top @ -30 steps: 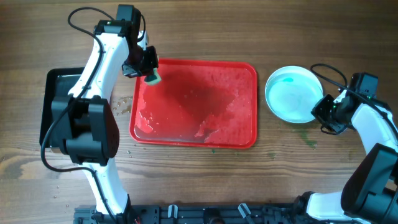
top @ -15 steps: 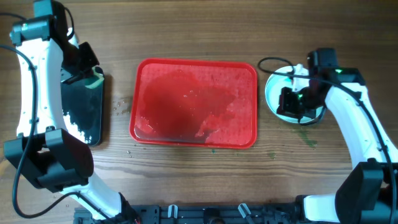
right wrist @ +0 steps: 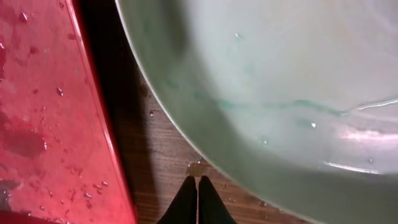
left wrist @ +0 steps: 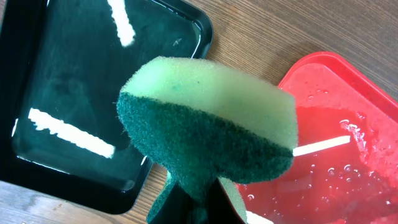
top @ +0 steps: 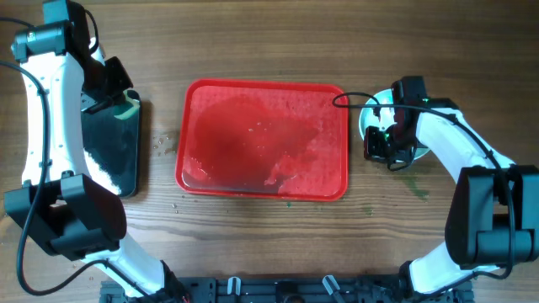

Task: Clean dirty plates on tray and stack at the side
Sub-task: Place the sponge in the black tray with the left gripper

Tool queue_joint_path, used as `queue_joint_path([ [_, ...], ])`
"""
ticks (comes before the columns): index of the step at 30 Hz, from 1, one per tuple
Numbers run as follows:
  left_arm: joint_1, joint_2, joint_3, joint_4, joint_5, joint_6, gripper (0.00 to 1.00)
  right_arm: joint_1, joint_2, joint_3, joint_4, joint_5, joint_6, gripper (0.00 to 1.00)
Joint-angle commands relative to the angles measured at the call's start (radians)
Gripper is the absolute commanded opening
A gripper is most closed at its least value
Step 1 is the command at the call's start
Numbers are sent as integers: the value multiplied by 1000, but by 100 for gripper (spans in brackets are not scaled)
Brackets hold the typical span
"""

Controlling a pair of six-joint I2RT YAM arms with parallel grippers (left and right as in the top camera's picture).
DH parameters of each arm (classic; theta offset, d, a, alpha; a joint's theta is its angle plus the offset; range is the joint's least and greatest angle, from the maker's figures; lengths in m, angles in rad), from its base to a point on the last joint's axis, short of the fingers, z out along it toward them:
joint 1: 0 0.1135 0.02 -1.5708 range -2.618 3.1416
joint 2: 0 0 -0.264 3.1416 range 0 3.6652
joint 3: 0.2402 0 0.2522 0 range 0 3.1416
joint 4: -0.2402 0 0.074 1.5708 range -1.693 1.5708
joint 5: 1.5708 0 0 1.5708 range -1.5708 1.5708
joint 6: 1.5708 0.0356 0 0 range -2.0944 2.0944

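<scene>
One red tray (top: 261,139) lies mid-bench (top: 253,244), wet, its long axis left to right. One plate (right wrist: 261,81) shows just right of it, not touching, mostly under the right arm; any stack beneath is hidden. The right claw (right wrist: 198,198) is pinched closed on nothing. The left claw (top: 116,94) grips one sponge (left wrist: 205,130) over one black tray (top: 109,151).

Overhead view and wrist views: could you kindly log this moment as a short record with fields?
red tray: wet, otherwise bare
plates: right of the red tray, faint teal streaks, count unclear
black tray: left of the red tray, wet
sponge: in the left gripper, at the black tray's right edge
right gripper: fingers shut, empty, between red tray and plates
</scene>
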Motion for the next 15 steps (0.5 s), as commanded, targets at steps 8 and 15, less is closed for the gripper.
queue_joint_path([
  [8, 42, 8, -171, 31, -96, -63, 4, -5, -39, 270, -105, -156, -8, 4],
  [15, 185, 8, -488, 373, -100, -154, 4, -4, -39, 270, -106, -156, -7, 4],
])
